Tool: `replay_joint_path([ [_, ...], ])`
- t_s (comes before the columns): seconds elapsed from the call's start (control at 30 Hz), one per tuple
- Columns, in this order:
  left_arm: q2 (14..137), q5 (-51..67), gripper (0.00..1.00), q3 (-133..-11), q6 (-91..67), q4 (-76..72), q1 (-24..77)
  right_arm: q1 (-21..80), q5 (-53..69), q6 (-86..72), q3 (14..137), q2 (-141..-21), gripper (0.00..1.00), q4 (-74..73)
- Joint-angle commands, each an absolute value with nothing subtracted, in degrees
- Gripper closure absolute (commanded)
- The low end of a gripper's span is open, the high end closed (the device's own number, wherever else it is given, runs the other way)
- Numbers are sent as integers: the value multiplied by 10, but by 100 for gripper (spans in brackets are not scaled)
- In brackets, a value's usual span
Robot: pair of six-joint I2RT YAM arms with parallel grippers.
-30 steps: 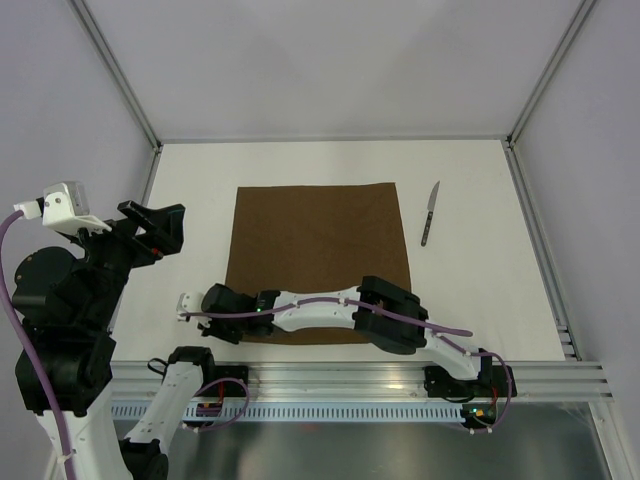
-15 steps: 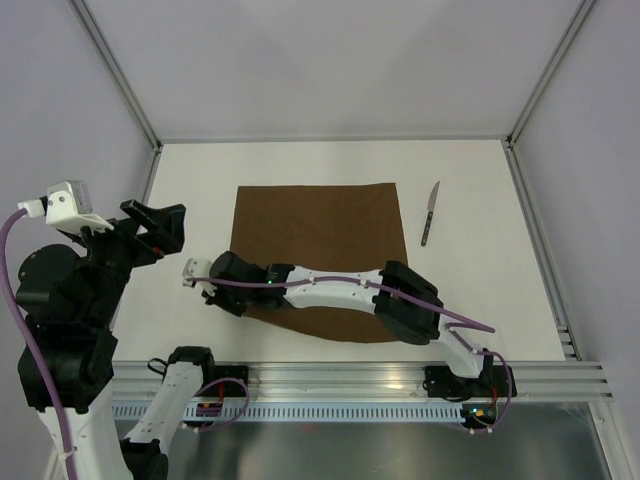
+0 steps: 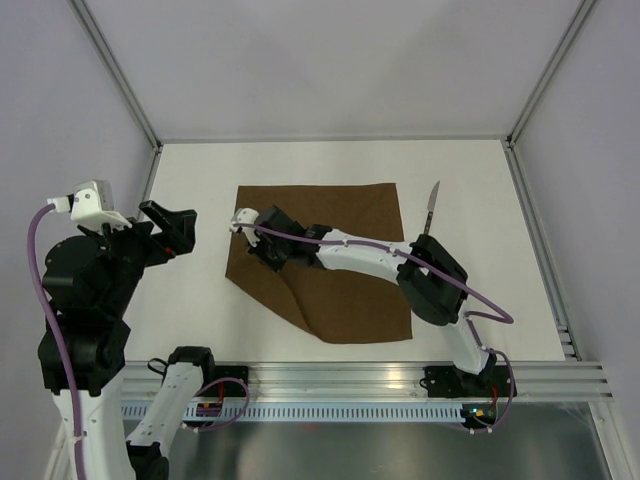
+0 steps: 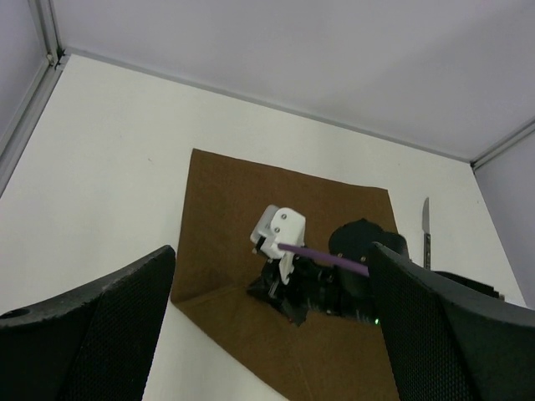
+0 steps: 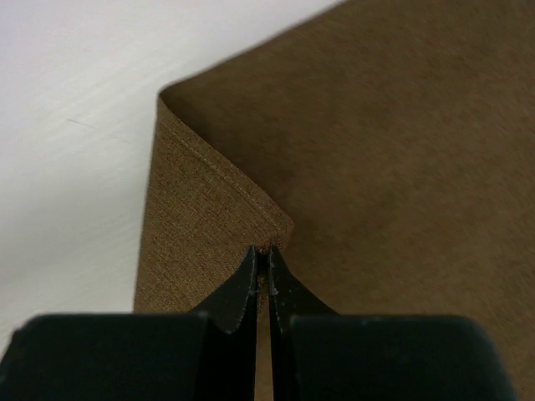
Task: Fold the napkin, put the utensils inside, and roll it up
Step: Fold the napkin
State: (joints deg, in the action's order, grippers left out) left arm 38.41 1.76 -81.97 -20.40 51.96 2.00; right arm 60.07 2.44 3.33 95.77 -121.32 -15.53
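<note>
Clenched right claw (image 5: pixel 262 267) grips near-left corner of napkin (image 3: pixel 345 290), raised over cloth's left half, flap doubled diagonally. Far edge lies just beyond claw. Released left claw (image 3: pixel 172 230) empty above left edge of worktop (image 3: pixel 480 280). Right of napkin: knife (image 3: pixel 430 212), long axis near-far, nearer right arm.

The napkin (image 5: pixel 393 125) shows up as matt, finely woven brown cloth with a stitched hem, the knife (image 3: pixel 431 211) blade gleams silvery metal, and the table (image 3: pixel 300 160) looks smooth matt white.
</note>
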Motion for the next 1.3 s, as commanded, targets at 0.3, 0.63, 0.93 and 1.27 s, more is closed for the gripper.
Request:
replay_joint_path([
  [0.3,332,51,0,-682,-178,452,18,474,-18,47,909,-1140,100,-166],
  [0.63,307,48,0,-620,-171,434,18,368,-2,39,879,-1121,99,-151],
  [0.93,300,50,0,-591,-174,421,18,305,-2,47,861,-1124,99,-131],
  [1.27,301,46,0,-584,-172,417,18,257,-3,45,867,-1135,100,-112],
])
